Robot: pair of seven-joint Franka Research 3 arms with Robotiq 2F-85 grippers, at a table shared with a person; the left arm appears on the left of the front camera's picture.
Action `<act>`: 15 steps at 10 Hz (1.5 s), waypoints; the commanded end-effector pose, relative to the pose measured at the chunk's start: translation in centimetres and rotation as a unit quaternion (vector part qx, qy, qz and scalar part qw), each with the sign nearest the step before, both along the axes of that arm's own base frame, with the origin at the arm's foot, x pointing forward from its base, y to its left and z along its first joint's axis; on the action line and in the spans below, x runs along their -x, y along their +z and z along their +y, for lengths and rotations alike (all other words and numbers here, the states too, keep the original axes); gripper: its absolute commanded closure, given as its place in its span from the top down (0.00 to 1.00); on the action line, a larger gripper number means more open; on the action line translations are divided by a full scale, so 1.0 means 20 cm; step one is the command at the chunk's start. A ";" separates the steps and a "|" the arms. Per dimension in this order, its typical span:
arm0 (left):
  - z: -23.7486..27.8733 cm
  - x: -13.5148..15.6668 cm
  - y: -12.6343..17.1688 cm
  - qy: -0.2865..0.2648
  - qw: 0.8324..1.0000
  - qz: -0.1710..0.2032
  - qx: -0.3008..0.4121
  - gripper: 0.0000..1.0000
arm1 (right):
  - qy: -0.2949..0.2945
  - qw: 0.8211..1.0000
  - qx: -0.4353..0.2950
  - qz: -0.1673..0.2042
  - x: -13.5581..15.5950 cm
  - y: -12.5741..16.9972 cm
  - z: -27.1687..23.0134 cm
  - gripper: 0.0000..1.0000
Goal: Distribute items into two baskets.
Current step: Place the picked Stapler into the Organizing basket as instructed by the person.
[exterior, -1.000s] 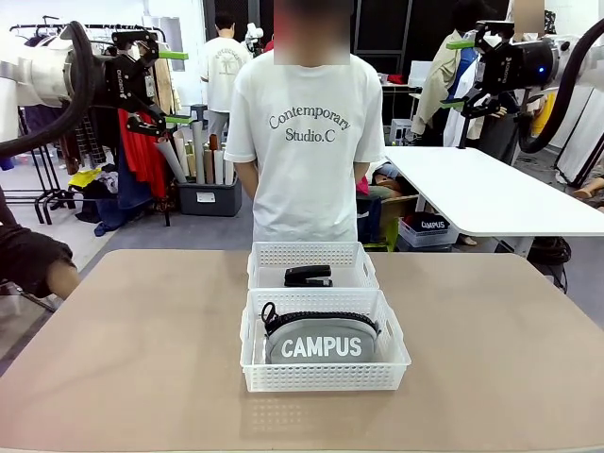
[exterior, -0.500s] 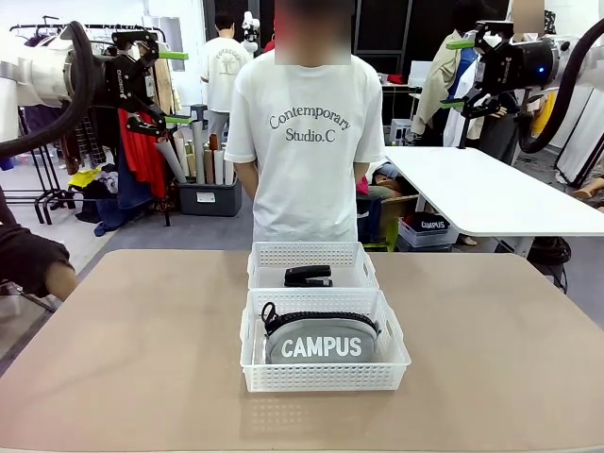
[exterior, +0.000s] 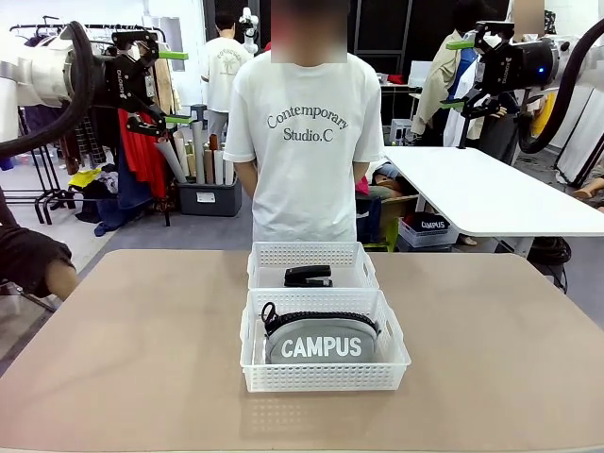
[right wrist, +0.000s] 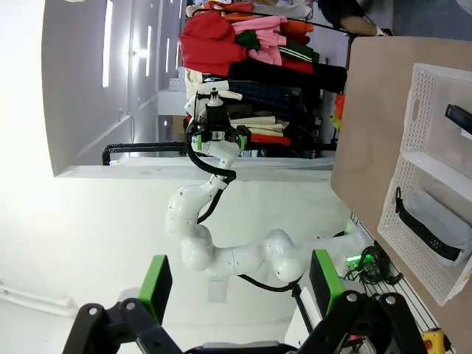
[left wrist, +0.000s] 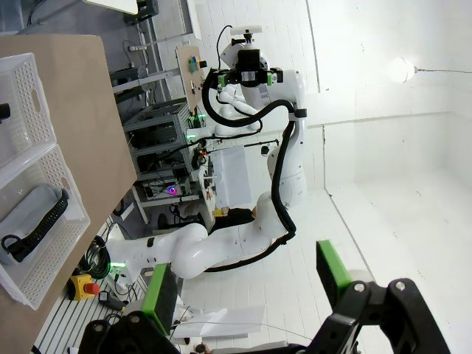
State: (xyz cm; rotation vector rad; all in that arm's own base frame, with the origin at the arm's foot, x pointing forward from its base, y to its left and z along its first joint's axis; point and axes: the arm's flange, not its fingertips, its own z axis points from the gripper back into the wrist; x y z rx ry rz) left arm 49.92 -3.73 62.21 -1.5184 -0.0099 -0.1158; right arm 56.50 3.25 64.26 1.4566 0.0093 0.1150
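Two white lattice baskets stand end to end at the table's middle. The far basket (exterior: pixel 311 255) holds the black stapler (exterior: pixel 309 276). In the near basket (exterior: pixel 326 378) lies the grey CAMPUS pouch (exterior: pixel 321 343). High at the upper left, my left gripper (exterior: pixel 176 87) is open and holds nothing. My right gripper (exterior: pixel 457 74) is raised at the upper right, also open and holding nothing. The left wrist view has its gripper (left wrist: pixel 247 284) open, with the pouch's basket (left wrist: pixel 55 258) far off. The right wrist view has its gripper (right wrist: pixel 240 284) open, with the pouch (right wrist: pixel 442 221) and stapler (right wrist: pixel 459 118) beyond it.
A person in a white T-shirt (exterior: pixel 307 142) stands at the table's far edge, arms held back. Another person's leg in dark shorts shows at the left edge. Bare tan tabletop (exterior: pixel 132 349) lies on both sides of the baskets.
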 end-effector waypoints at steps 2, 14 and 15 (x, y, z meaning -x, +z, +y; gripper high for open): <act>0.00 0.01 0.01 0.000 1.000 -0.001 0.001 1.00 | 0.000 1.000 0.000 -0.002 0.01 0.01 0.00 1.00; 0.00 0.01 0.01 0.000 1.000 -0.001 0.001 1.00 | 0.000 1.000 0.000 -0.002 0.01 0.01 0.00 1.00; 0.00 0.01 0.01 0.000 1.000 -0.001 0.001 1.00 | 0.000 1.000 0.000 -0.002 0.01 0.01 0.00 1.00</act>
